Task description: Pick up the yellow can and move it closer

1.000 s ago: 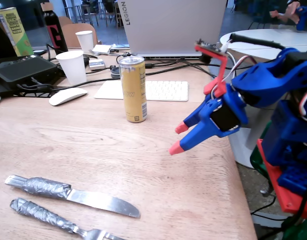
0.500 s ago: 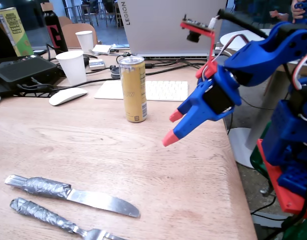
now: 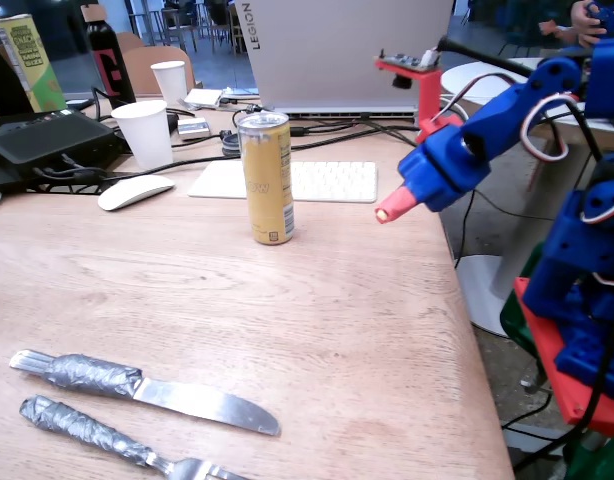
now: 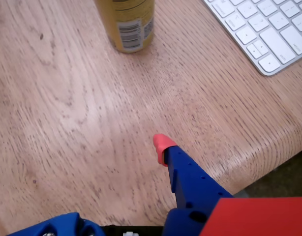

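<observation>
A pale oak-grain counter [image 3: 317, 330] filled the fixed view, its edge running toward five o'clock. At one o'clock stood a round white table [image 3: 484, 80] on a pedestal. Chairs [image 3: 182, 20] stood in a dim area at twelve o'clock.

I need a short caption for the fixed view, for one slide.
Blue arm's gripper hovers right of the upright yellow can on the wooden table, not touching it.

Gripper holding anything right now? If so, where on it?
Nothing is held. The gripper hangs in the air, apart from the yellow can, which stands upright on the table.
</observation>
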